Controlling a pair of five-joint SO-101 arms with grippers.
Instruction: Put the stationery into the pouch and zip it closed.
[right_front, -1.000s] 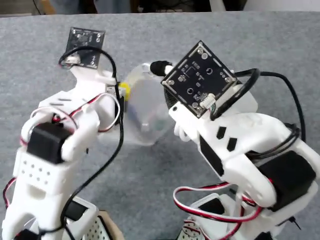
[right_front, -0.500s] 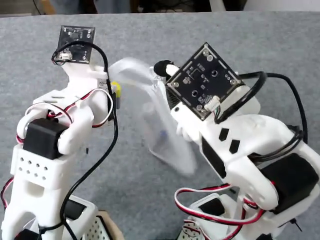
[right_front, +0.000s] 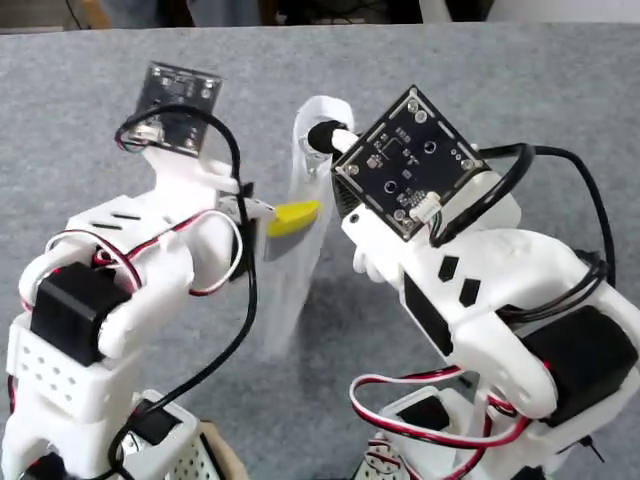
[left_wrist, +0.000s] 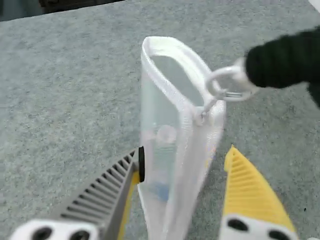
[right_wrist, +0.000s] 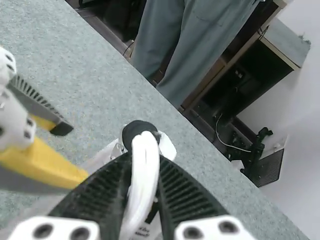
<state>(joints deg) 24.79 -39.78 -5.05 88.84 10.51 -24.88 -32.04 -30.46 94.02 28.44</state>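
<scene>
The translucent pouch (right_front: 293, 262) hangs upright from its white zipper pull ring (left_wrist: 224, 85), mouth open at the top. My right gripper (right_front: 322, 138) is shut on that ring (right_wrist: 144, 167), its black fingers (right_wrist: 175, 177) pressed on either side. Stationery (left_wrist: 163, 150) with a blue end shows through the pouch wall (left_wrist: 161, 107), low inside. My left gripper (left_wrist: 186, 157) is open, its grey and yellow fingers (left_wrist: 246, 182) standing either side of the pouch's lower half, apart from it. The high view shows the left gripper's yellow finger (right_front: 290, 217) beside the pouch.
Grey carpet-like cloth (right_front: 520, 90) covers the table. The two arms stand close together, with their camera boards (right_front: 405, 160) above the pouch. A person's legs (right_wrist: 190, 35) and shelving stand behind the table's far edge.
The pouch has swung from lying tilted between the arms to hanging narrow and upright from the right gripper. The left arm has shifted right, and its yellow finger now shows beside the pouch.
</scene>
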